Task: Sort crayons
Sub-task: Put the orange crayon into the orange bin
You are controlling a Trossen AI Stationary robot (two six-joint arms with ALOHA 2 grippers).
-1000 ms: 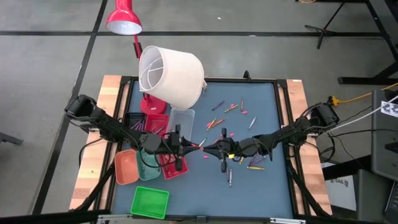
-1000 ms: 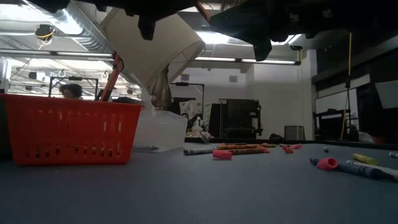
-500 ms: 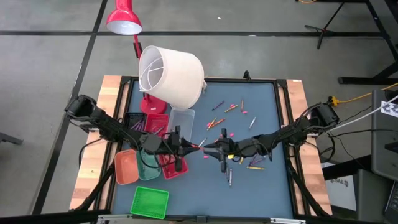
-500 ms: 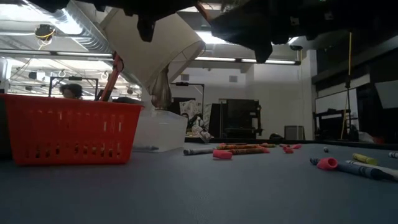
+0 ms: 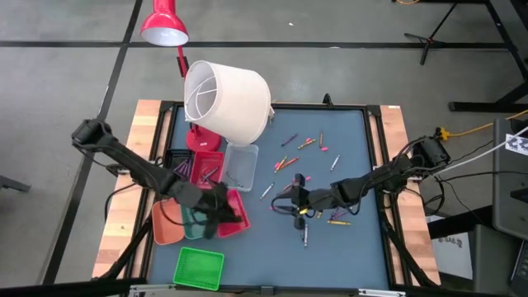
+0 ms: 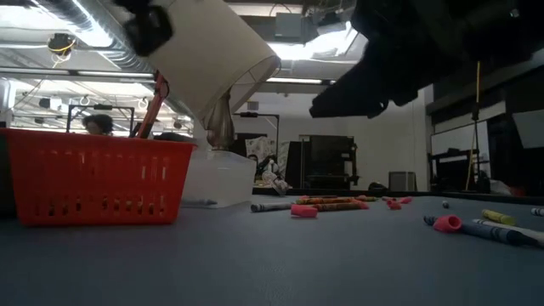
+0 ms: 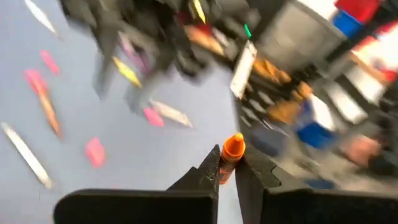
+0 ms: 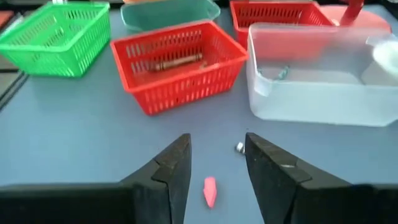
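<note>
- The left tool (image 7: pixel 227 163) is clenched on an orange crayon (image 7: pixel 231 151). The crayon tip sticks up from between the two dark fingers (image 7: pixel 205 172).
- Seen from above, the left tool (image 5: pixel 221 208) is over the red basket (image 5: pixel 232 216) near the front left of the table (image 5: pixel 355 140).
- The right tool (image 8: pixel 214 163) has its fingers spread apart and holds nothing. A small pink piece (image 8: pixel 209 190) lies on the table between them.
- From above, the right tool (image 5: pixel 289 199) is low over the middle of the table.
- Many crayons (image 5: pixel 299 145) lie loose on the blue table, most of them in the middle and toward the back.
- A few more crayons (image 5: pixel 338 218) lie near the right arm, and a grey one (image 5: pixel 304 236) lies closer to the front.
- In the right wrist view, a crayon (image 8: pixel 175 61) lies inside the red basket (image 8: pixel 177 65).
- A clear box (image 8: pixel 323 71) stands just beside that red basket. A green basket (image 8: pixel 56 37) stands on its other side.
- From above, an orange tray (image 5: pixel 166 223) and a teal tray (image 5: pixel 195 223) sit side by side near the left edge, and the green basket (image 5: pixel 199 268) is at the front.
- A white lamp shade (image 5: pixel 227 99) lies tilted at the back of the table. A red lamp (image 5: pixel 163 25) is behind it.
- In the low view, more crayons (image 6: pixel 330 202) lie flat on the table, and a person (image 6: pixel 97 124) shows far back in the room.
</note>
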